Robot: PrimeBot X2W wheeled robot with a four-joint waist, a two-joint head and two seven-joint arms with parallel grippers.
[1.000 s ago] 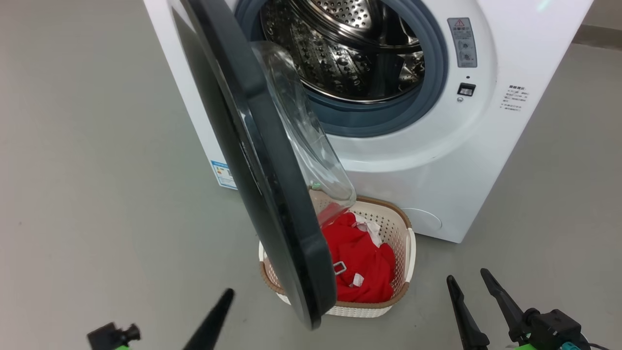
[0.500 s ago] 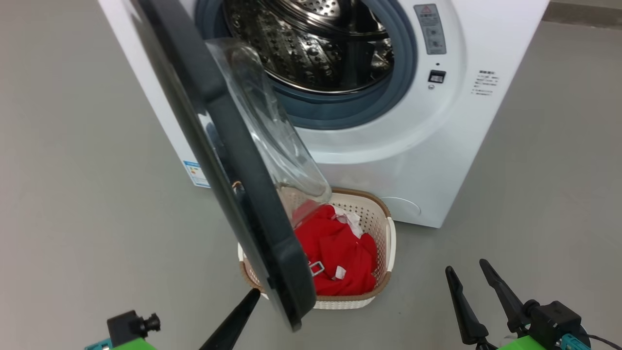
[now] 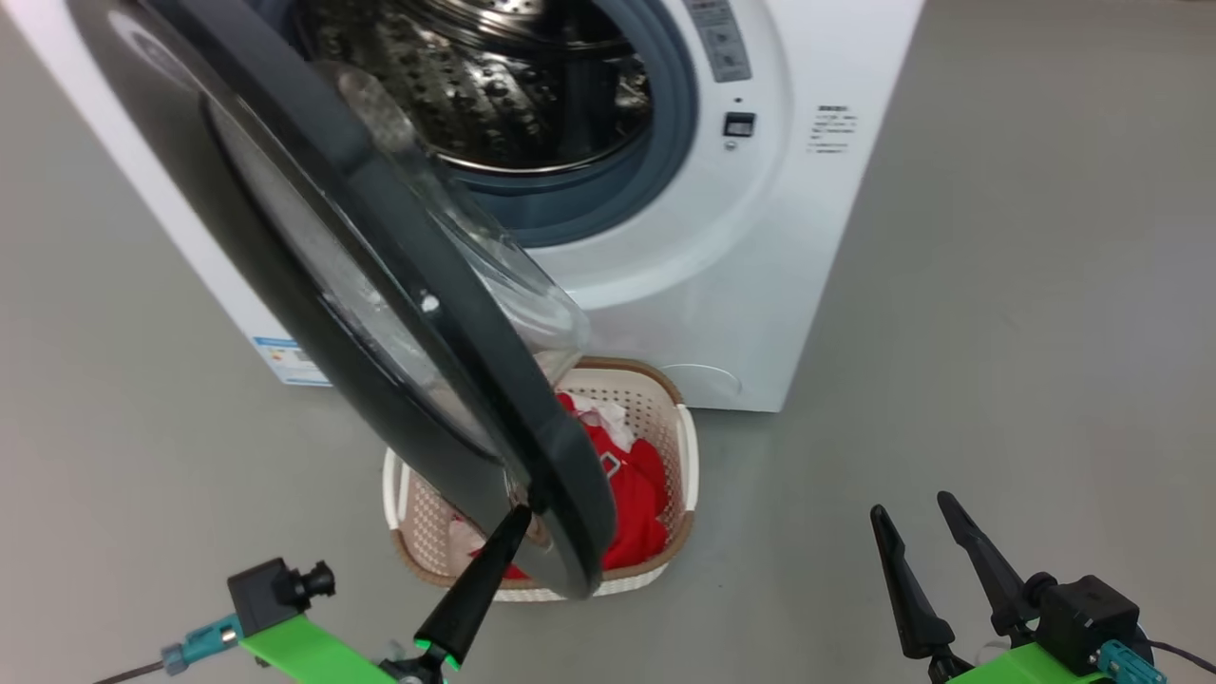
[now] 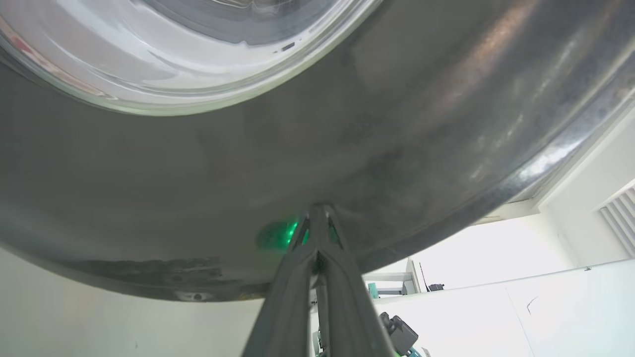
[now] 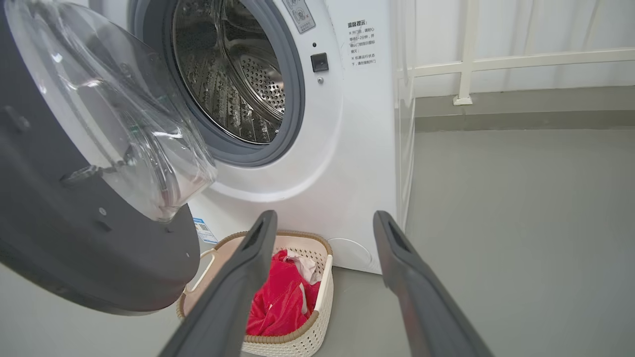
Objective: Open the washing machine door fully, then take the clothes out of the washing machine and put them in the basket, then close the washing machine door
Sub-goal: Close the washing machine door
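The left tool [image 3: 518,518], pinched together and empty, touches the washing machine door [image 3: 332,271]. The right tool [image 3: 910,506] hangs spread wide, holding nothing.

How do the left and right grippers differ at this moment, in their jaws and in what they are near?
The left gripper is shut; the right gripper is open, with a clear gap. The left gripper's tip meets the outer black rim of the washing machine door, seemingly touching it; the right gripper is off to the side above the floor, touching nothing. Both have long dark fingers and hold nothing.
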